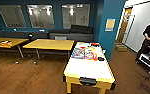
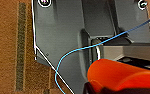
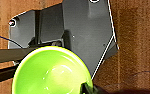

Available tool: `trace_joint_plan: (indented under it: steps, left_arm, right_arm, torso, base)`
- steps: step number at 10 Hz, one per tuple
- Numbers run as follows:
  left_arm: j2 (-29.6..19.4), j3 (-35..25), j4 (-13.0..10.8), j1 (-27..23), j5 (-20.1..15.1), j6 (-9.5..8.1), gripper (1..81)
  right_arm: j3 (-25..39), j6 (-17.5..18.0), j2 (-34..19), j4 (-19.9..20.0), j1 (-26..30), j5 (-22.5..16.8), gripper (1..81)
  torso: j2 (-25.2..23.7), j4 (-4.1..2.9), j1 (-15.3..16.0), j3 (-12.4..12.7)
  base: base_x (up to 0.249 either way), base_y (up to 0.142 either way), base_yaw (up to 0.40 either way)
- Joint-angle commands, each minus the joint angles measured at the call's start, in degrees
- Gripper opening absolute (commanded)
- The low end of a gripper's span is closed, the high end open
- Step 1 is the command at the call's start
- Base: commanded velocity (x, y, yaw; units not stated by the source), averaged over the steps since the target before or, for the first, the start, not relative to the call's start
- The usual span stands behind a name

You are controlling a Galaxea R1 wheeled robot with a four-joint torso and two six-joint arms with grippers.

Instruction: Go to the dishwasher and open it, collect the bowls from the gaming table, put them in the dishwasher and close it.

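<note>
Gripping the lime green bowl (image 3: 52, 72) at its rim, the right claw (image 3: 87, 88) is over wood floor (image 3: 138, 45). Left claw: state cannot be told, an orange object (image 2: 121, 75) close by. Gaming table (image 1: 89, 68) ahead, carrying colourful sheets (image 1: 87, 53).

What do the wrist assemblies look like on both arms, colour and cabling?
Both wrists carry a wide dark grey plate with pale edges and round fittings at its corners. A thin blue cable loops across the left plate. Fingers can't be made out.
</note>
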State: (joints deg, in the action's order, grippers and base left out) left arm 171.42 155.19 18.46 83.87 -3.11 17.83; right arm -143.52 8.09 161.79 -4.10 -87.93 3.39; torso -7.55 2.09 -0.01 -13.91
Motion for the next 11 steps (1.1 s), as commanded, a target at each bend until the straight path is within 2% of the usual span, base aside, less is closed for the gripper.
trace_joint_plan:
  steps: [1, 11]
  left_arm:
    - [0.0, 0.0, -0.2, -2.2, -3.9, 0.27, 1.0]
    - [-0.3, 0.3, 0.4, -2.6, -3.8, -0.52, 1.0]
  right_arm:
    - [0.1, -0.2, -1.2, -0.3, 1.9, -3.1, 1.0]
    - [-0.1, -0.2, -1.0, 0.2, 2.0, -3.0, 1.0]
  torso:
    - [0.0, 0.0, 0.0, 0.0]
    - [0.0, 0.0, 0.0, 0.0]
  base:
    - [0.0, 0.0, -0.225]
    - [0.0, 0.0, -0.374]
